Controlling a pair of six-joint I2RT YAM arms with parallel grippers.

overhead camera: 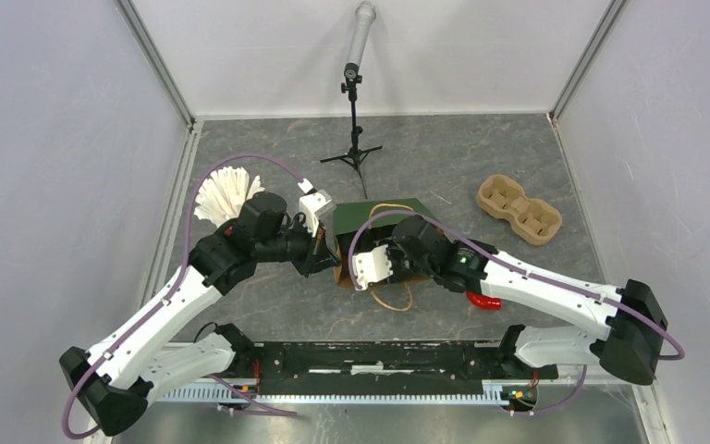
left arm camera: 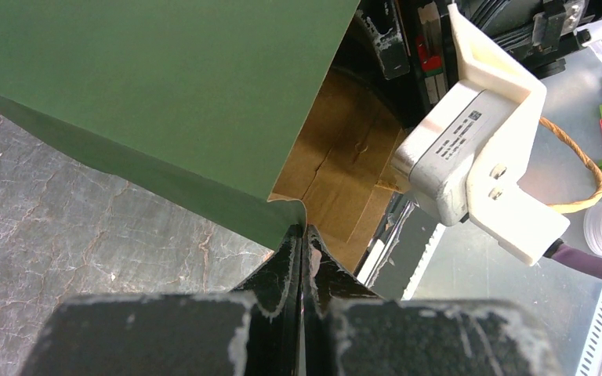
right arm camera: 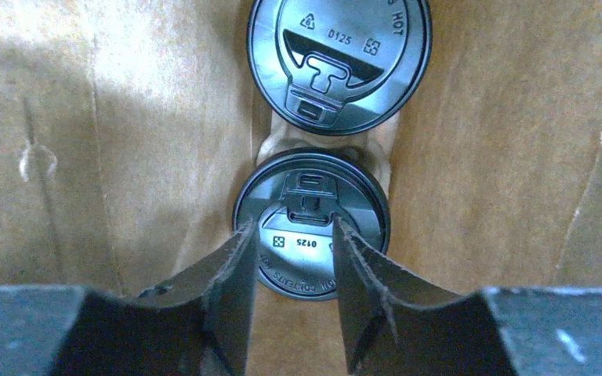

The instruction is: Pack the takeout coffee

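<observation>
While inside bag (right arm camera: 125,117), coffee (right arm camera: 311,223) beneath right fingers (right arm camera: 223,282)

Grey stone-look tabletop (overhead camera: 444,157) enclosed by 3 plain pale walls (overhead camera: 46,139).

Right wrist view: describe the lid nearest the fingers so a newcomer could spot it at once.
Inside the green paper bag standing mid-table, two round black lids sit in line against the brown lining. The near lid is the lower one, partly hidden by the fingers of the right gripper; unlike the far lid, its print reads upside down.
</observation>
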